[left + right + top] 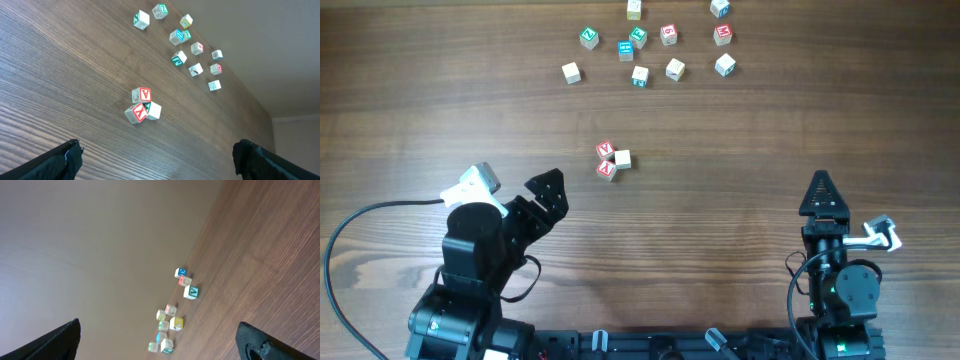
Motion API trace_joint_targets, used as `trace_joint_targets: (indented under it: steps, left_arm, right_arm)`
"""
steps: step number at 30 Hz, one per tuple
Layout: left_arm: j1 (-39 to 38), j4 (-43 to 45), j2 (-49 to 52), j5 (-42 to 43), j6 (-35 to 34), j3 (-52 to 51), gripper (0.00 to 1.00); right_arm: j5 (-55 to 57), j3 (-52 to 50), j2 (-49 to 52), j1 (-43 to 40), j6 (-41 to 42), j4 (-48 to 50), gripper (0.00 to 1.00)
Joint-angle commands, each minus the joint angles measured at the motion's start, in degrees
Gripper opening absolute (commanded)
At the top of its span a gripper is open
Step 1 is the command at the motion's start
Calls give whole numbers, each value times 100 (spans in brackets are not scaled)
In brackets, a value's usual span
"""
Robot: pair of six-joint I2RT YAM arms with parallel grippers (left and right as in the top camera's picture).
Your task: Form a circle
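Note:
The circle [612, 160] is a tight group of three tiny wooden letter cubes in the middle of the table: two red-printed cubes [606, 150] and one pale cube [622, 159], all touching. The left wrist view shows the same group [142, 105] ahead of the fingers. My left gripper [544, 190] stands open to the lower left of the group, a short gap away, holding nothing; its fingertips [74, 150] stand far apart. At the near right, my right gripper [819, 188] is open and empty too, far from the group. The group is out of the right wrist view.
A looser spread of several mixed-colour letter cubes [655, 45] lies along the far edge of the table. It shows in the left wrist view [190, 45] and the right wrist view [170, 320]. Both arm bases stand at the near edge.

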Motion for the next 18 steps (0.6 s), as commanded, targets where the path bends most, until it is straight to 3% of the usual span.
trace_joint_targets:
  steps: [1,18]
  left_arm:
    - [-31,15,-17,-74,114,-2,100]
    - [-31,15,-17,-74,114,-2,100]
  right_arm:
    - [-227,-2,37,-26,444,13,100]
    - [-396,-2,37,-26,509,-9,100]
